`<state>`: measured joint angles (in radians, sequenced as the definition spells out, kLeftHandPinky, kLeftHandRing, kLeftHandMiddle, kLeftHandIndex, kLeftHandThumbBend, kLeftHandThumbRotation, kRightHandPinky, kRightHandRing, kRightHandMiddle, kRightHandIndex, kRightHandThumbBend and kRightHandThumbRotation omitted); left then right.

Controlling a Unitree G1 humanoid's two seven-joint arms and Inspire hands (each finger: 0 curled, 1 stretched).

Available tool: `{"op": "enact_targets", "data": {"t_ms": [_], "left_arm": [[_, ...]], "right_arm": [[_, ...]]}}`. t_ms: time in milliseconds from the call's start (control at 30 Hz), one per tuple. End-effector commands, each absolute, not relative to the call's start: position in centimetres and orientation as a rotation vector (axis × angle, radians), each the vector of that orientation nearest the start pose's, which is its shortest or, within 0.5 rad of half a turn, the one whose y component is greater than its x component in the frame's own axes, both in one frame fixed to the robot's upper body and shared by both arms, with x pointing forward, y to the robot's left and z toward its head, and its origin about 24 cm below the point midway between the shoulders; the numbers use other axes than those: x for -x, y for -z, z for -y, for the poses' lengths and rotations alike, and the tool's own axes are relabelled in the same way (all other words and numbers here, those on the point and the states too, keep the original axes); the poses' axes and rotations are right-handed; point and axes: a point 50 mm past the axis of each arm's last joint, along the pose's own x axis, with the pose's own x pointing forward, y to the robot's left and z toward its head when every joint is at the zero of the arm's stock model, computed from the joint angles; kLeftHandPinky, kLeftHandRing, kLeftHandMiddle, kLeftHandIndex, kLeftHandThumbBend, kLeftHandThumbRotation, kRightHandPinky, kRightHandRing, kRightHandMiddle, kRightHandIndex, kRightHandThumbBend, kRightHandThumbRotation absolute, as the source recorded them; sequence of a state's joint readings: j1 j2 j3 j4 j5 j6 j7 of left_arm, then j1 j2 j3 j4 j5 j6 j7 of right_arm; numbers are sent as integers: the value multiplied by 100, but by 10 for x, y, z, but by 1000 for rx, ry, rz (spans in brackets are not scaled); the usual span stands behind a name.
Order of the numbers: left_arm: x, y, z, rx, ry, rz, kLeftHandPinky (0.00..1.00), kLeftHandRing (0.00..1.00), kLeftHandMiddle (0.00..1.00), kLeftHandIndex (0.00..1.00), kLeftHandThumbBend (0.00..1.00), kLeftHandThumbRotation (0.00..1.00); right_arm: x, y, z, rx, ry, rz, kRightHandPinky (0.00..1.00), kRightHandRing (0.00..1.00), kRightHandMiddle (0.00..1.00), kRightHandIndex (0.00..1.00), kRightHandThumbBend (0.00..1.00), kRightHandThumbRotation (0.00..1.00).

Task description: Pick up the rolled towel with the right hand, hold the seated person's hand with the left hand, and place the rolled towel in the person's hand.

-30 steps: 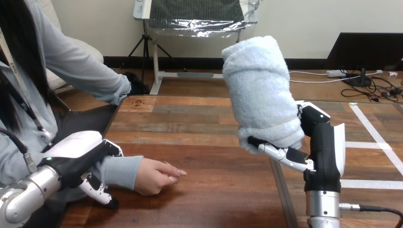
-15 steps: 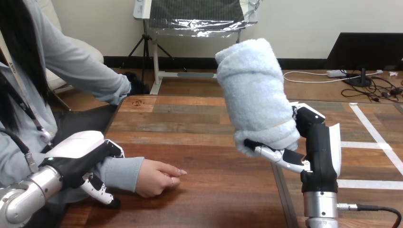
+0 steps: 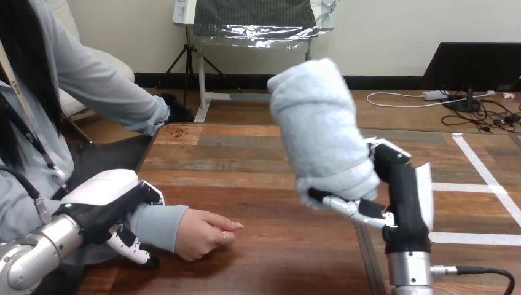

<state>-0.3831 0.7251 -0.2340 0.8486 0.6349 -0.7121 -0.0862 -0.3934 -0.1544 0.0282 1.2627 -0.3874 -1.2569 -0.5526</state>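
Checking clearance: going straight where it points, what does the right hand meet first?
Likely nothing: the right hand, gripping the pale blue rolled terry towel, points up into open air above the wooden table.

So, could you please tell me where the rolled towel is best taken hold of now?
Grip the rolled towel around its free upper half, coming from the view's left. It stands nearly upright, tilted left, and the right hand wraps its lower end from the right, leaving the upper part clear.
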Motion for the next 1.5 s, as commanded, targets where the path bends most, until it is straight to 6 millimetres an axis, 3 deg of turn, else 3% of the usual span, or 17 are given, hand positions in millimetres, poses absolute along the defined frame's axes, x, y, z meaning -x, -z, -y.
{"op": "enact_targets", "data": {"t_ms": [0, 1467], "left_arm": [[-312, -74, -249, -1253, 509, 222, 32, 37, 43, 43, 83, 0], [-337, -128, -223, -1264, 505, 410, 28, 33, 40, 41, 78, 0]], "right_arm": [[-271, -13, 157, 218, 80, 512, 31, 38, 46, 45, 76, 0], [-265, -2, 143, 284, -8, 476, 32, 37, 46, 45, 76, 0]]}}
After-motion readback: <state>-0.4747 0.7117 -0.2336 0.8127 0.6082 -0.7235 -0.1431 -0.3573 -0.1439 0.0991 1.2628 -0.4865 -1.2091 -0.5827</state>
